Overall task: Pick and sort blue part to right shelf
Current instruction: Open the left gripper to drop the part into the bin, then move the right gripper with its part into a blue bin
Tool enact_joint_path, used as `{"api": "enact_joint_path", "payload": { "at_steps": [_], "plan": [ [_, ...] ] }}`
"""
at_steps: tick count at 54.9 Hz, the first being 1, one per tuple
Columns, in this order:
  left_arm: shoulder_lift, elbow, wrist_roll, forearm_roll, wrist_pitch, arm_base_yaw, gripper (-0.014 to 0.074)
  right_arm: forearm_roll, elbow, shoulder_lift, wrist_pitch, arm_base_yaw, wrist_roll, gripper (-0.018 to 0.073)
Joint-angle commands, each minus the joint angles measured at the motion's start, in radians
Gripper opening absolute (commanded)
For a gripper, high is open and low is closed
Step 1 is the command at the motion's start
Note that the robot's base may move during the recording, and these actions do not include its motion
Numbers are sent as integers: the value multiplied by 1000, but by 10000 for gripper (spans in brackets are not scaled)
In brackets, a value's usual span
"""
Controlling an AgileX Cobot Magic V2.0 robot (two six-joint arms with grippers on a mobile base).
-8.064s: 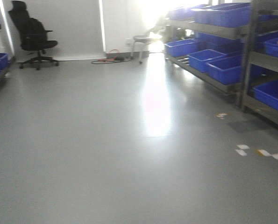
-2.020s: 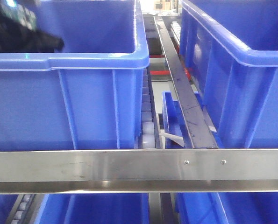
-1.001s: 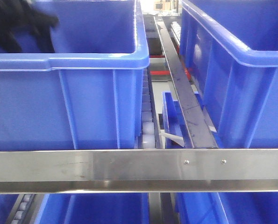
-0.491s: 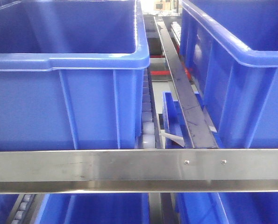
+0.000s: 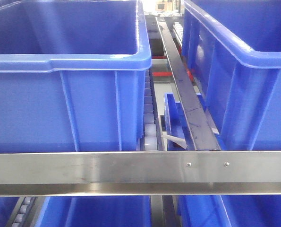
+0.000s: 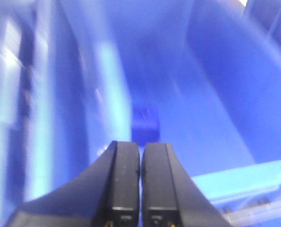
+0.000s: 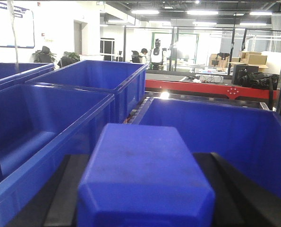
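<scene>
My right gripper is shut on a blue part, a rounded blue block between its black fingers, held above the open blue crates. My left gripper is shut and empty, hovering at the near rim of a blue crate; a small blue part lies on that crate's floor just beyond the fingertips. The front view shows the right shelf's steel front rail, a left crate, a right crate and white rollers. Neither gripper shows in the front view.
A dark steel divider bar runs between the two crates. Lower crates sit under the rail. In the right wrist view more crates stand at the left, with a red bench and an office beyond.
A black arm that reached into the left crate's top left corner earlier has withdrawn out of the front view. Shelf and crates have not moved.
</scene>
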Motion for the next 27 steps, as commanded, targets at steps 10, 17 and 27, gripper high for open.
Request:
{"api": "enact_joint_path", "payload": {
  "at_steps": [10, 17, 27],
  "plan": [
    [-217, 72, -2, 41, -65, -8, 124, -20, -27, 13, -85, -2, -10, 206],
    [-289, 101, -2, 43, -56, -8, 124, -20, -27, 13, -86, -2, -10, 206],
    [-304, 109, -2, 45, -56, -8, 124, -11, -27, 17, -77, -2, -8, 206]
  ]
}}
